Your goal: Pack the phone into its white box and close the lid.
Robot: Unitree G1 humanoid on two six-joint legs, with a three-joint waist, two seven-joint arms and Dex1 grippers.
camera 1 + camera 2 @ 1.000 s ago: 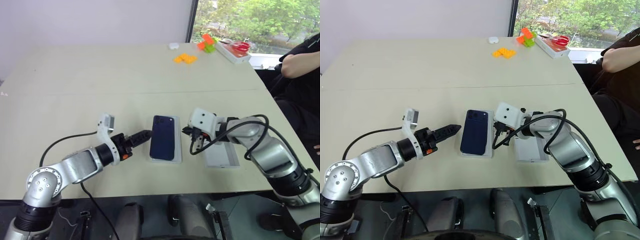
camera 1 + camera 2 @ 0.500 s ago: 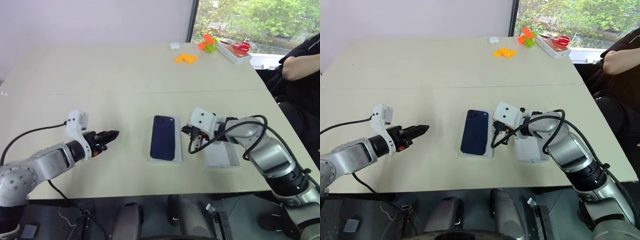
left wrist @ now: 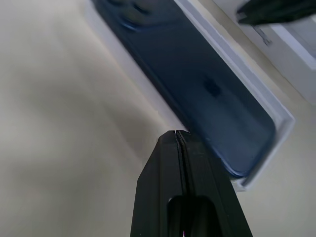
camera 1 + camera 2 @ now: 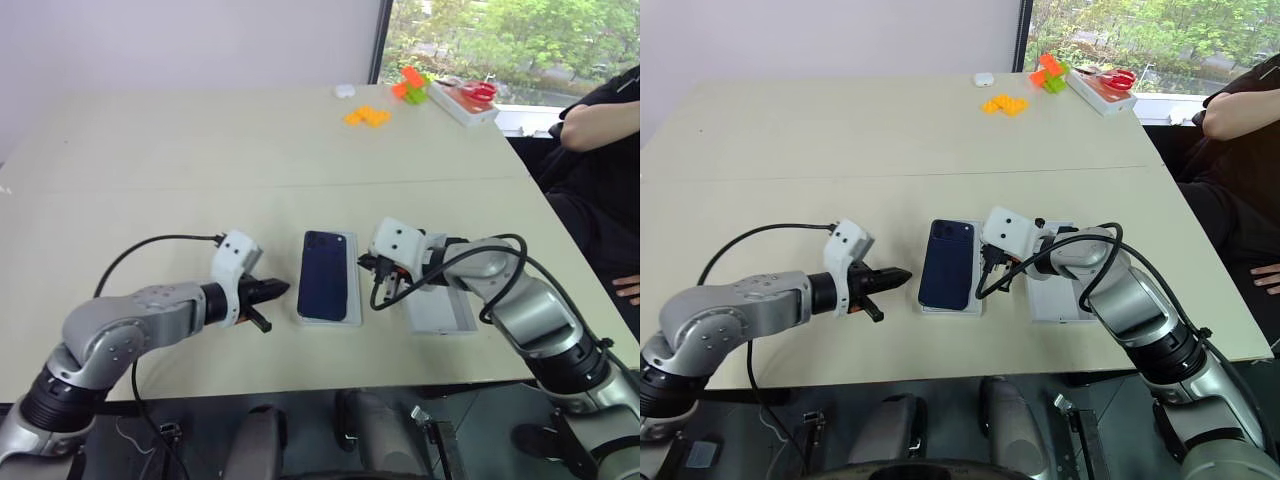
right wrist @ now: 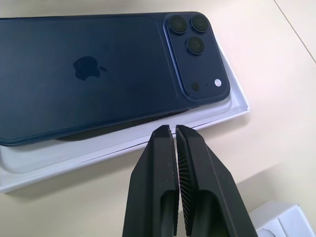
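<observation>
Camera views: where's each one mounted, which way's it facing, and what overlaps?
Left eye, right eye: head stereo pair, looking forward and down at the table; both arms show.
Left wrist: on the left arm, looking along the shut left tool at the phone in the white box.
Right wrist: along the shut right tool at the phone's camera end.
Shared: all four show phone and box.
</observation>
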